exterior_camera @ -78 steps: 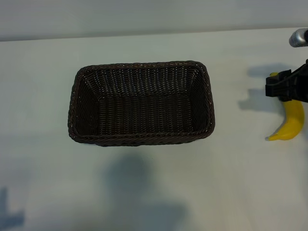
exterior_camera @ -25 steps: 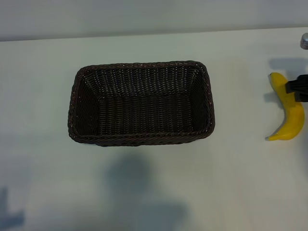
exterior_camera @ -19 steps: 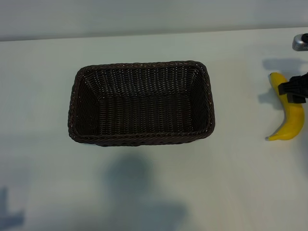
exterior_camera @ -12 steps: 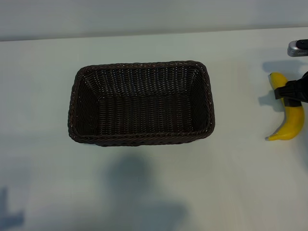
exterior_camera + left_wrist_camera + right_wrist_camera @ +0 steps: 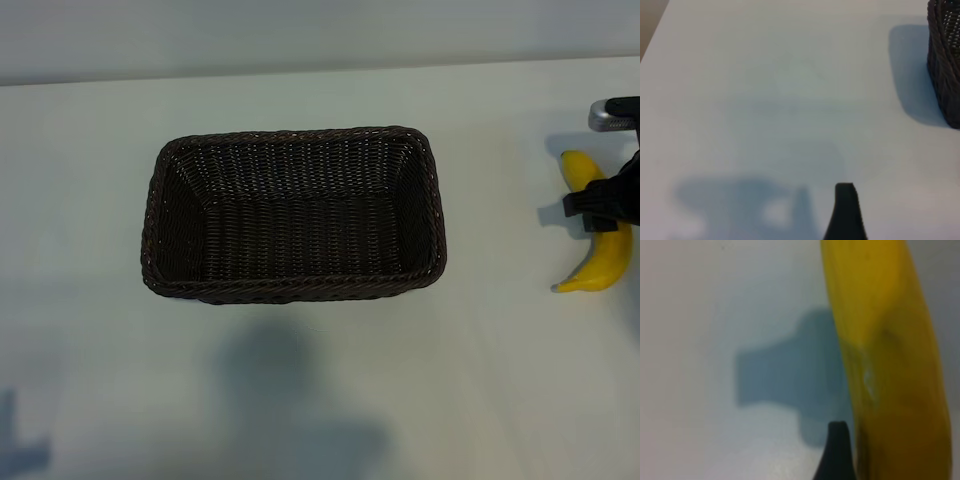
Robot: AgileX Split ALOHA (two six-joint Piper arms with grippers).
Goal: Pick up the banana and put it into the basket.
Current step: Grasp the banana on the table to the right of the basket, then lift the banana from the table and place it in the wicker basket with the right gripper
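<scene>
Progress on the banana job stands near its opening stage, as we read it. Working from the left: the left pincer (image 5: 846,212) is parked off the 9 o'clock side of the white surface (image 5: 300,400), out of the overhead view, its jaws standing wide with nothing between them; only one dark fingertip shows in its wrist view, with the basket's end wall well clear of it. At the centre sits the basket (image 5: 160,230), dark woven wicker and holding nothing. Far out toward 3 o'clock, well apart from the basket, the banana (image 5: 597,268) lies flat on the surface, stem end toward 12 o'clock. The right pincer (image 5: 605,205) hangs over the banana's middle, jaws spread and nothing gripped; in its wrist view one finger (image 5: 836,452) shows just beside the yellow skin. We cannot tell whether it touches. By our judgement, closing on the fruit, the lift, the carry toward 9 o'clock and the drop into the basket all remain.
</scene>
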